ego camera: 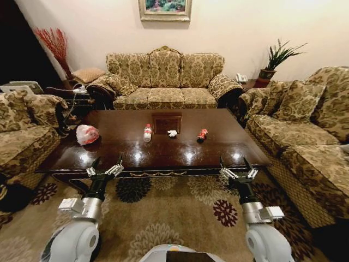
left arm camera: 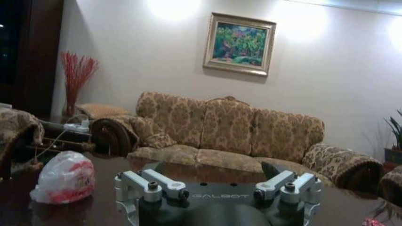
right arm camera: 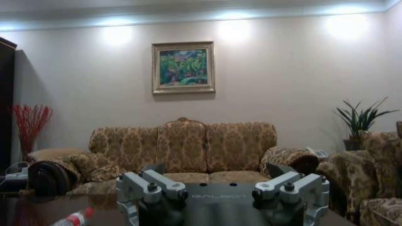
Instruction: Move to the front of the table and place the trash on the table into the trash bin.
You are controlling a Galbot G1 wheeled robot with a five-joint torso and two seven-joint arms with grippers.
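Glossy dark wood table [ego camera: 163, 147]; crinkled plastic bag bundle [ego camera: 86, 134] on left edge

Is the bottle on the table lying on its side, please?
Yes, the bottle lies on its side on the table, left of the paper wad.

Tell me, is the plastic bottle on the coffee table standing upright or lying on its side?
Lying on its side. In the head view the bottle lies on the table with its cap pointing toward the far sofa.

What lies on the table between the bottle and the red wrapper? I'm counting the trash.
In the head view, a white paper wad lies between the bottle and the red wrapper, on the table.
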